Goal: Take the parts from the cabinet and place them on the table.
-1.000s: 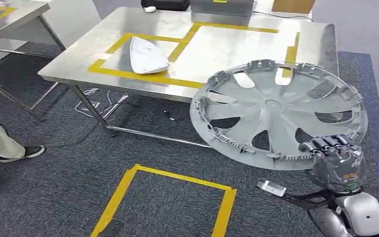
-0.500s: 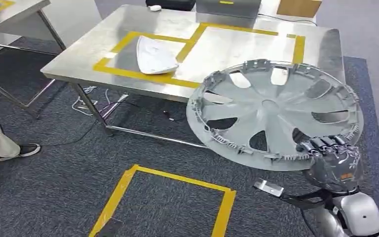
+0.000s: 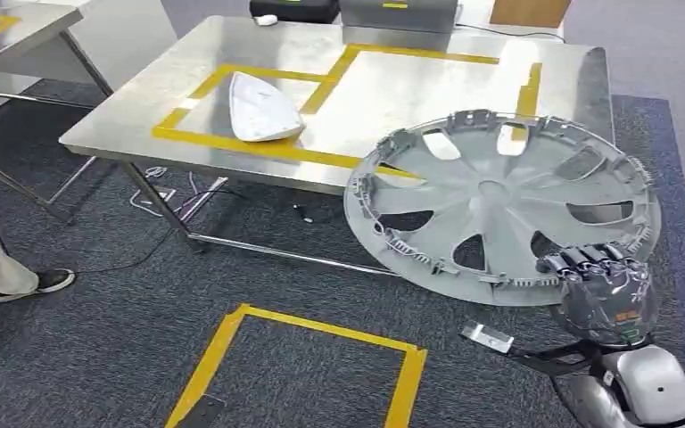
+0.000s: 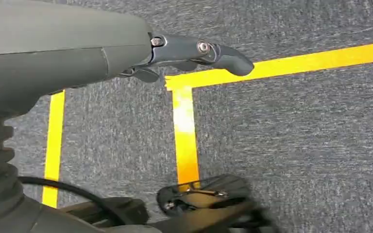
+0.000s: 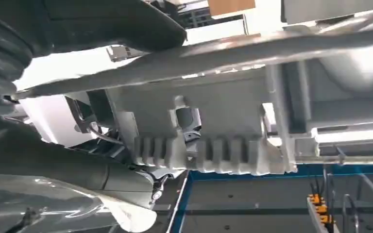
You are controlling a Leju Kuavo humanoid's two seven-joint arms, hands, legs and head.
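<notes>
Right hand (image 3: 605,290) grips the hubcap's (image 3: 499,205) near rim, fingers (image 3: 586,259) curled over it, holding it tilted off the table's (image 3: 125,120) near edge; white part (image 3: 261,106) lies on the table; left hand (image 4: 77,53) holds nothing, fingers (image 4: 223,56) extended.

No text, label, brand, number or sign can be read in any of these views.
</notes>
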